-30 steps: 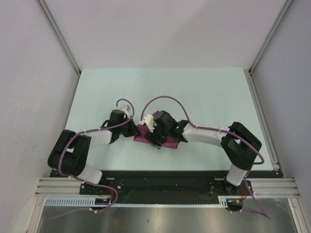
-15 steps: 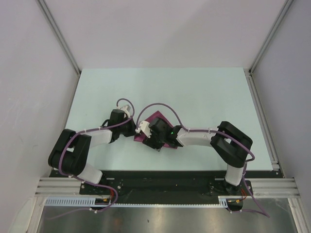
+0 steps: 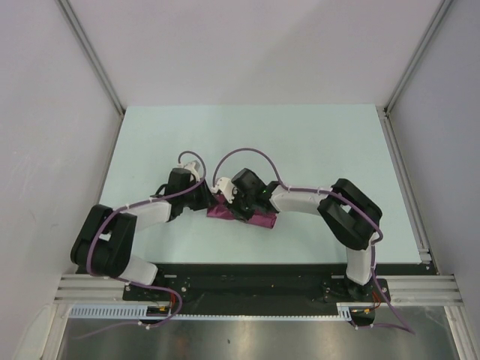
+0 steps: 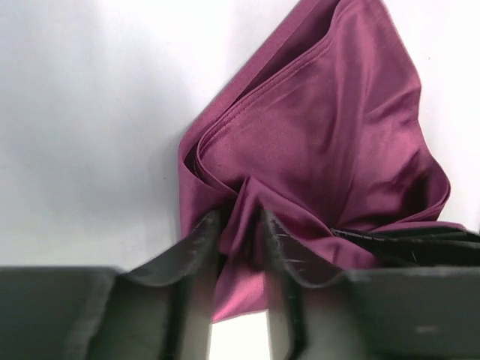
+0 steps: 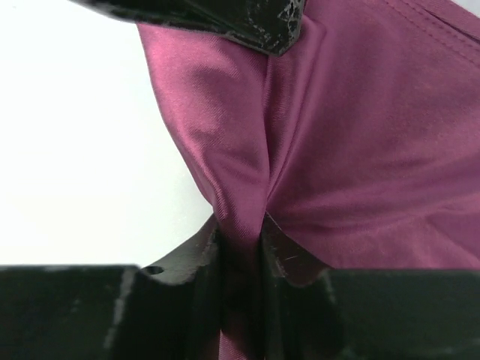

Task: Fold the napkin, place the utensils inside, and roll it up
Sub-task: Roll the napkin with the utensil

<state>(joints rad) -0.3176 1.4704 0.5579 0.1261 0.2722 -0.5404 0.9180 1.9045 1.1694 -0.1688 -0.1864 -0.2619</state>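
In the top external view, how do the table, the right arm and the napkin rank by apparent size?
Largest to smallest:
1. table
2. right arm
3. napkin
The napkin is partly covered, so only its visible part is ranked.

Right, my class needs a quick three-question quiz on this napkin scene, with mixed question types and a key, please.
1. True or false: the napkin lies spread flat on the table.
2. The right gripper pinches: A) an orange utensil, B) the napkin, C) nothing?
3. Fill in: the left gripper is parted around a fold of ___ cloth.
Key: 1 false, it is bunched up; 2 B; 3 purple.
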